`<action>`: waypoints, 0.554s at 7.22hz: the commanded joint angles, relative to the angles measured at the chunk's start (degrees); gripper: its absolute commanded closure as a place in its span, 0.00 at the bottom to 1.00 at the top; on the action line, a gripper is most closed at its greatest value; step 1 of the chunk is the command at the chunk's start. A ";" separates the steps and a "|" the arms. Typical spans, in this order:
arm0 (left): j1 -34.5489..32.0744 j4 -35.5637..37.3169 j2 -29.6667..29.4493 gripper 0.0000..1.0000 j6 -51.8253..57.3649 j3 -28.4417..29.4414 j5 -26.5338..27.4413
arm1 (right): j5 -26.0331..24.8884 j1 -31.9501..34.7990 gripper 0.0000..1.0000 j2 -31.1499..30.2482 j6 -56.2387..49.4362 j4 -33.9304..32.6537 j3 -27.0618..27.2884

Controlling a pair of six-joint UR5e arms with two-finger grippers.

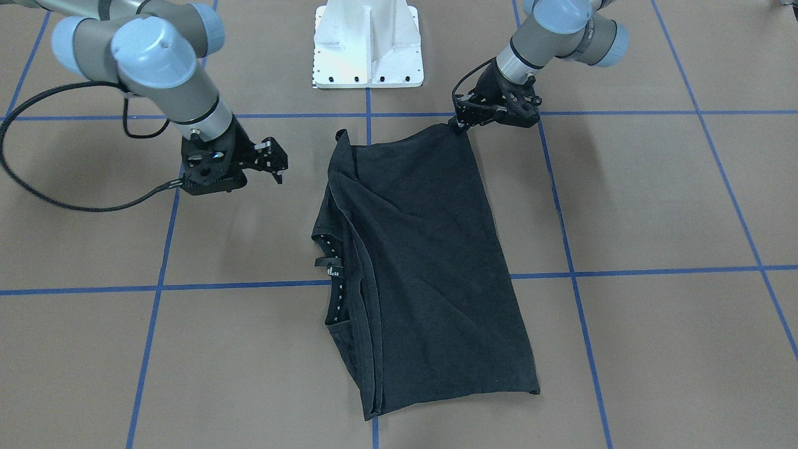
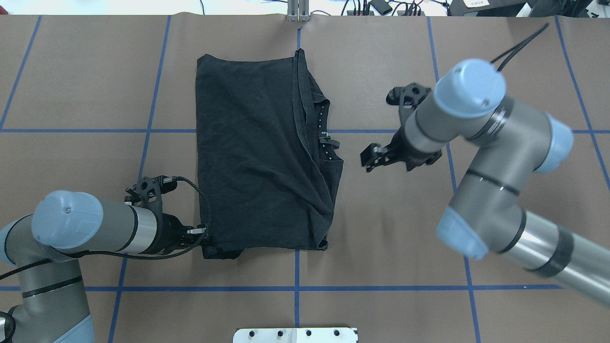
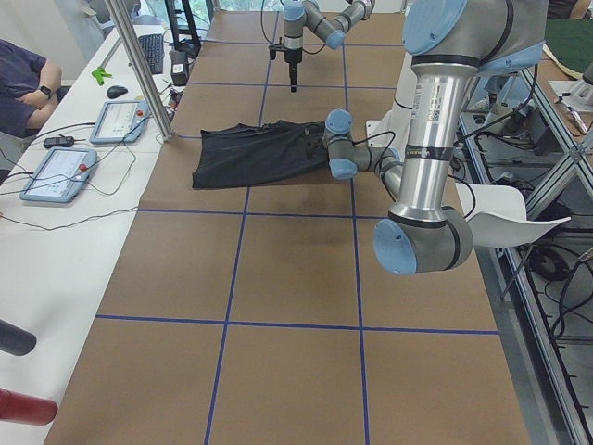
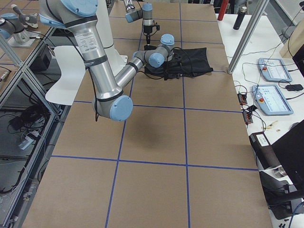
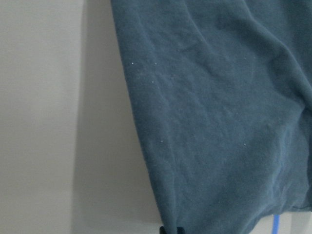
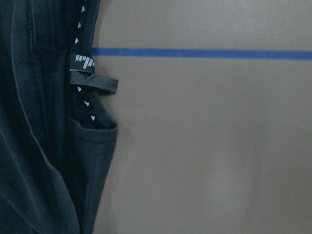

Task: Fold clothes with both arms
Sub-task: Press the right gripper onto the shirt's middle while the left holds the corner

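Note:
The black T-shirt (image 1: 424, 262) lies folded lengthwise on the brown table, with its collar and white-dotted neck tag (image 1: 330, 265) along one long edge. In the overhead view the T-shirt (image 2: 257, 152) sits left of centre. My left gripper (image 2: 202, 234) is at its near left corner, shut on the hem; in the front view this gripper (image 1: 462, 123) pinches that corner, slightly raised. My right gripper (image 2: 368, 159) hovers open beside the collar side, apart from the cloth and holding nothing. The right wrist view shows the neck tag (image 6: 90, 80) and bare table.
The white pedestal base (image 1: 368, 43) stands at the robot's edge of the table. Blue tape lines (image 2: 295, 288) grid the brown surface. In the exterior left view a side bench holds tablets (image 3: 56, 171), a metal post (image 3: 139, 65) rises, and a person's arm (image 3: 23, 83) rests there.

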 commanded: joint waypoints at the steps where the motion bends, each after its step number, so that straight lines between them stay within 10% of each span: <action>1: 0.10 -0.01 -0.01 1.00 0.12 -0.02 0.12 | -13.61 -11.29 0.01 3.47 20.72 0.36 -0.54; 4: 0.10 -0.10 -0.36 1.00 0.03 -0.02 0.30 | -18.38 -12.11 0.03 13.65 30.98 0.36 -10.87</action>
